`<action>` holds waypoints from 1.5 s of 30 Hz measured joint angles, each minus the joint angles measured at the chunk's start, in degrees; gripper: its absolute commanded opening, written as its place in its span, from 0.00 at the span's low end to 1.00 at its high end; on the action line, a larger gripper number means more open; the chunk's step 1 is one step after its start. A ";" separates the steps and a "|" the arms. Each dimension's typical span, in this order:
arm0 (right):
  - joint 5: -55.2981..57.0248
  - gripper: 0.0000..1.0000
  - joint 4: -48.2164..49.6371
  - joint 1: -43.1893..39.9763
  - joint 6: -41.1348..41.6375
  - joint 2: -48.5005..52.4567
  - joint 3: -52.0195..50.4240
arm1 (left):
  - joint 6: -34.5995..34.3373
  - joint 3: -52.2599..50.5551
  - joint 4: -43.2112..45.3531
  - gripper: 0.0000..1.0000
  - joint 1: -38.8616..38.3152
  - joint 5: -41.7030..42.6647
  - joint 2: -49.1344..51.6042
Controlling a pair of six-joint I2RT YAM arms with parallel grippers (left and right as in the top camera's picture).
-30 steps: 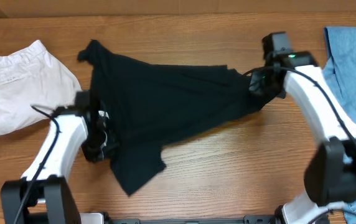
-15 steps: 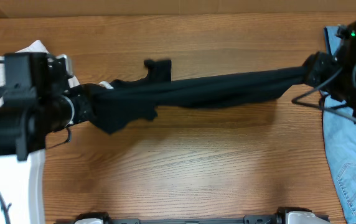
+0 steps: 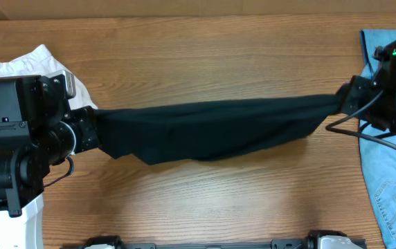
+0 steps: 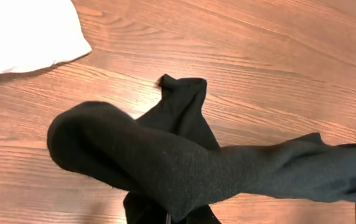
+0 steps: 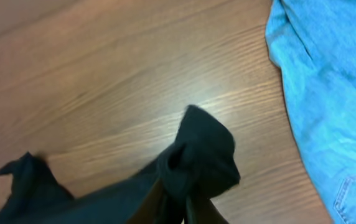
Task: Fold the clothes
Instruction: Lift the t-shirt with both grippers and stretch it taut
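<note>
A black garment (image 3: 212,128) hangs stretched in the air between my two grippers, above the wooden table. My left gripper (image 3: 93,130) is shut on its left end, and the cloth (image 4: 165,162) bunches over the fingers in the left wrist view. My right gripper (image 3: 342,102) is shut on its right end, and the cloth (image 5: 196,158) wraps the fingers in the right wrist view. The garment sags a little in the middle.
A white garment (image 3: 25,63) lies at the far left of the table, also in the left wrist view (image 4: 22,31). Blue jeans (image 3: 385,173) lie along the right edge, also in the right wrist view (image 5: 333,87).
Both arms lifted the black garment off the table and pulled it taut between them. It has since spread and sagged lower in the middle.
</note>
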 measured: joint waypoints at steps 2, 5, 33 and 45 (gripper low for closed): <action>-0.15 0.11 -1.01 -0.02 -0.04 -0.04 0.00 | 0.00 0.00 -0.07 0.04 0.02 -0.09 0.00; -0.57 0.11 -1.38 -0.02 -0.02 -0.04 0.00 | 0.02 0.00 -0.07 0.04 0.04 -0.09 0.00; -0.35 0.04 0.11 -0.24 -0.02 -10.84 28.63 | -0.26 17.94 1.49 0.04 0.04 -4.48 -7.69; 0.35 0.04 0.92 -0.24 -0.02 -4.37 30.29 | -1.31 19.21 4.48 0.04 0.04 -8.24 -7.74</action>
